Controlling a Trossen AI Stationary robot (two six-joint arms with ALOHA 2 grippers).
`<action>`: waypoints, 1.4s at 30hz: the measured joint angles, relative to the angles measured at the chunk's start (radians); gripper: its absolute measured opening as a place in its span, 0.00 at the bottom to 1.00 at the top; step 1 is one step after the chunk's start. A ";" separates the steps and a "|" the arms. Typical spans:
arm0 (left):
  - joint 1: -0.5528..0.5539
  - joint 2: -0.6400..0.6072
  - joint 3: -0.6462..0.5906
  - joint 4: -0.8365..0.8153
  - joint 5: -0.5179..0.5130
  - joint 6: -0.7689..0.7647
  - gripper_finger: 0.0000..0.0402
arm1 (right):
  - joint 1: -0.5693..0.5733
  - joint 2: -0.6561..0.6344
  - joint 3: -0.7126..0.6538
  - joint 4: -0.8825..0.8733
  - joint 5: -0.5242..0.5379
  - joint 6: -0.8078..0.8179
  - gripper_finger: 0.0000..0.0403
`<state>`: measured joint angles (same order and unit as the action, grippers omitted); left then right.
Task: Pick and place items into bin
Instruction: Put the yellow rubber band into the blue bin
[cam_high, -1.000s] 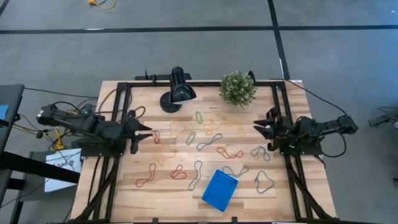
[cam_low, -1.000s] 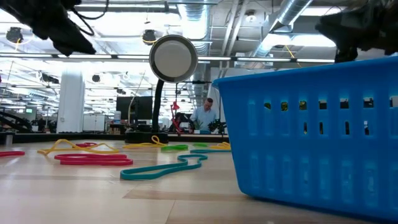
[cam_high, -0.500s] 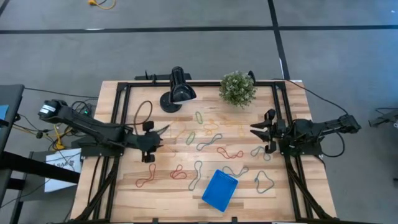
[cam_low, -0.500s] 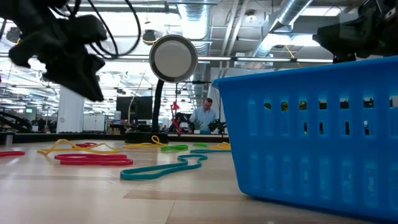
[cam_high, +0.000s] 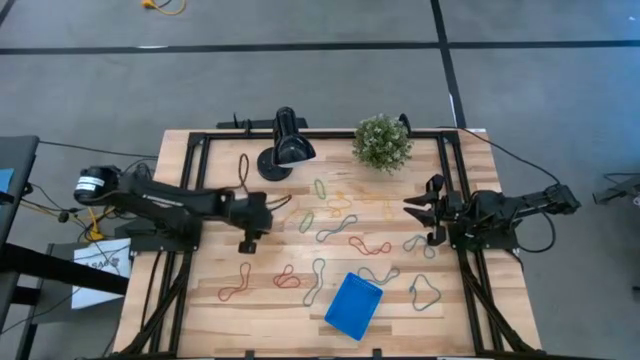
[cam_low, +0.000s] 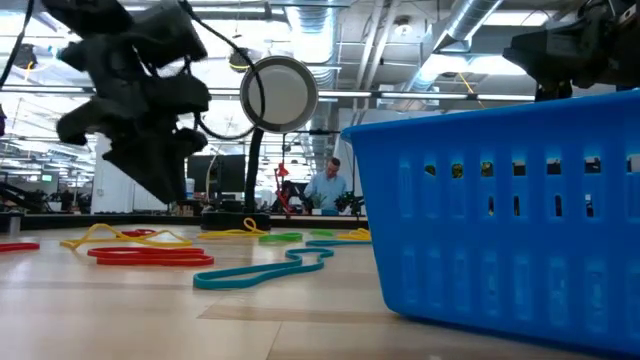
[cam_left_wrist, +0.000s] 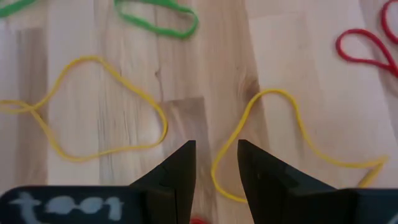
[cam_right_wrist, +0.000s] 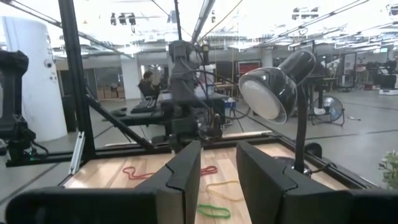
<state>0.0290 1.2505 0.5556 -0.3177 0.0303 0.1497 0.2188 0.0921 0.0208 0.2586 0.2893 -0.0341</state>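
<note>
Many limp rubber bands lie flat across the middle of the wooden table: red (cam_high: 285, 279), green (cam_high: 320, 187), teal (cam_high: 425, 292), yellow (cam_high: 345, 200). The blue bin (cam_high: 353, 305) sits on its base near the table's near edge and fills the right of the low view (cam_low: 500, 220). My left gripper (cam_high: 272, 207) hangs above the table left of centre, tipped downward, fingers a little open. In the left wrist view its tips (cam_left_wrist: 216, 152) stand above a yellow band (cam_left_wrist: 280, 137), with another yellow loop (cam_left_wrist: 93, 106) beside it. My right gripper (cam_high: 412, 208) waits at the table's right side, slightly open.
A black desk lamp (cam_high: 285, 150) and a small green plant (cam_high: 382, 142) stand at the far edge. Black frame rails (cam_high: 190, 190) run along both sides. A loose black cable (cam_high: 243, 170) loops over my left arm. A person (cam_low: 328, 185) sits far behind the table.
My left gripper has swung from the table's left edge toward the centre, come lower, and tipped its fingers down over the yellow bands. My right gripper shifted slightly toward the table's left and then held. The bands and the bin have stayed where they were.
</note>
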 joint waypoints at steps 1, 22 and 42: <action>0.024 0.008 0.000 -0.003 0.023 0.011 0.27 | 0.000 0.000 0.000 0.001 0.000 0.000 0.24; 0.080 0.188 -0.020 0.115 0.126 0.161 0.27 | 0.000 0.000 0.001 -0.018 0.000 0.000 0.24; 0.012 0.156 0.092 0.008 0.271 0.139 0.00 | 0.000 0.000 0.001 -0.021 0.000 0.041 0.24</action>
<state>0.0412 1.4061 0.6474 -0.3099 0.3016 0.2884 0.2188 0.0921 0.0218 0.2379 0.2893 0.0064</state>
